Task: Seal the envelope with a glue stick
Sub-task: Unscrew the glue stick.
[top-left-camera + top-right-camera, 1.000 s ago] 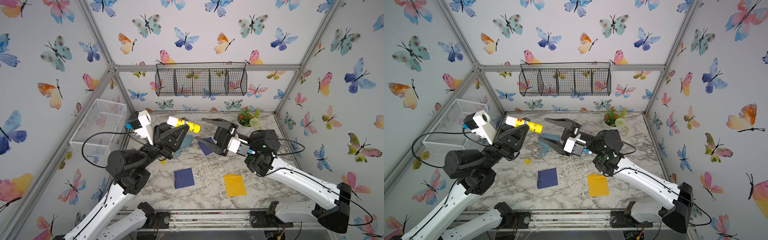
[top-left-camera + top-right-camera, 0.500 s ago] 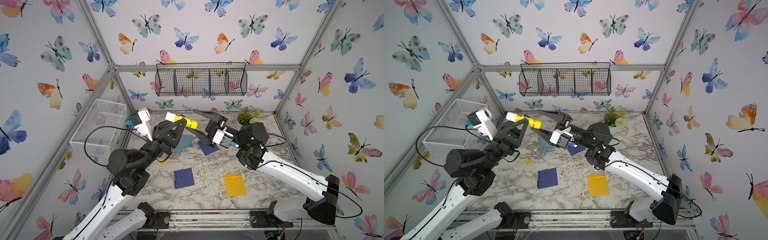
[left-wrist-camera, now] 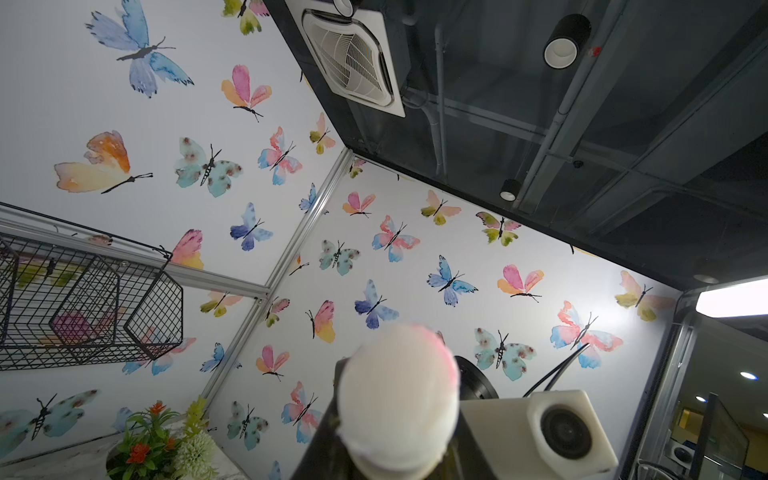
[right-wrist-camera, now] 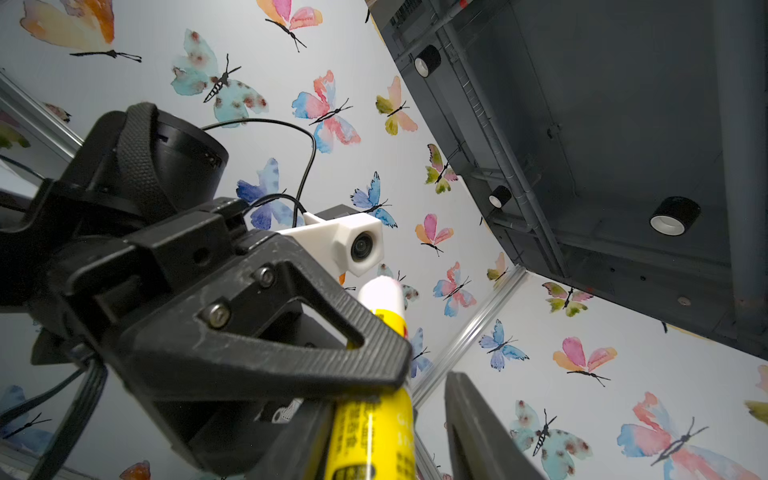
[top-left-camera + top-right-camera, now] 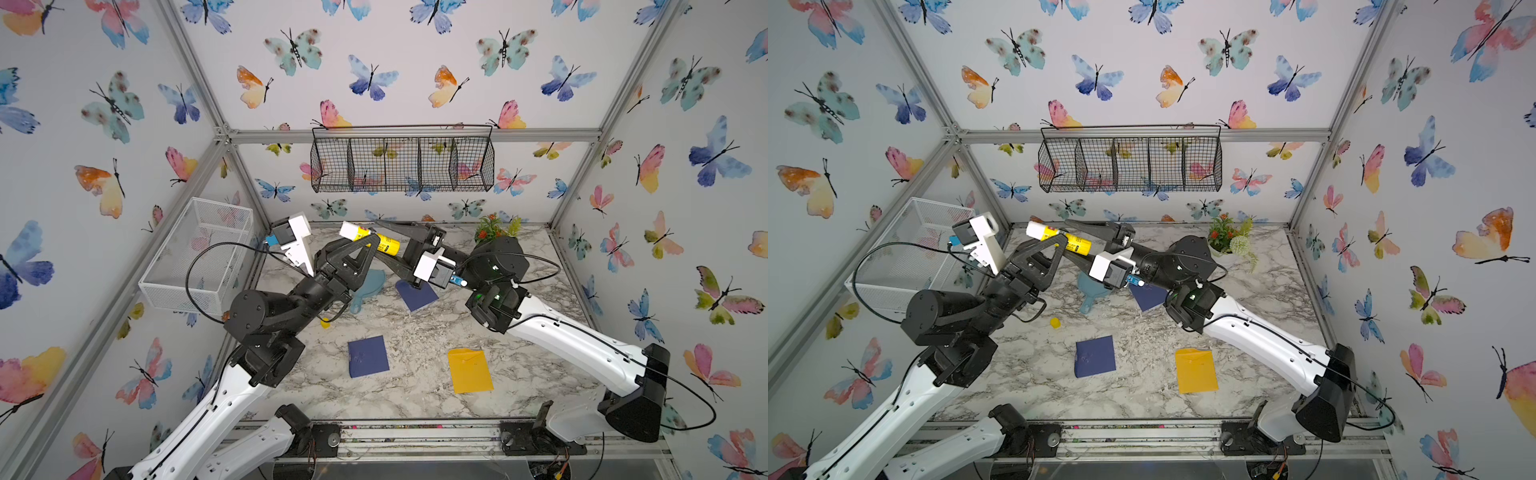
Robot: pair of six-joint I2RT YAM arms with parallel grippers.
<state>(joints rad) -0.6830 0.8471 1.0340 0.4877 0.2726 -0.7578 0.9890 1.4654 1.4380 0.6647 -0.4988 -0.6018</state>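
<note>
Ribbed black left gripper (image 5: 362, 246) clamps the smooth yellow cylindrical glue stick (image 5: 390, 247) mid-length, its rounded white cap jutting beyond. Just past it, the right gripper (image 5: 381, 239) straddles the yellow end, unclenched, with a gap beside 1 finger. Both arms are raised, angled inward.

Both top views: one stereo head, high at the front, angled down toward the back wall (image 5: 532, 199); whole table (image 5: 415, 399) and black wire basket (image 5: 403, 164) in frame, near-identical (slight sideways offset). Left wrist cam faces up at wall corner (image 3: 286, 266) and ceiling (image 3: 582, 124), glue stick (image 3: 399, 395) tip very close, blurred. Right wrist cam also faces up, stick close. Wrist views share stick and ceiling; left wrist shares the basket with the top views.
</note>
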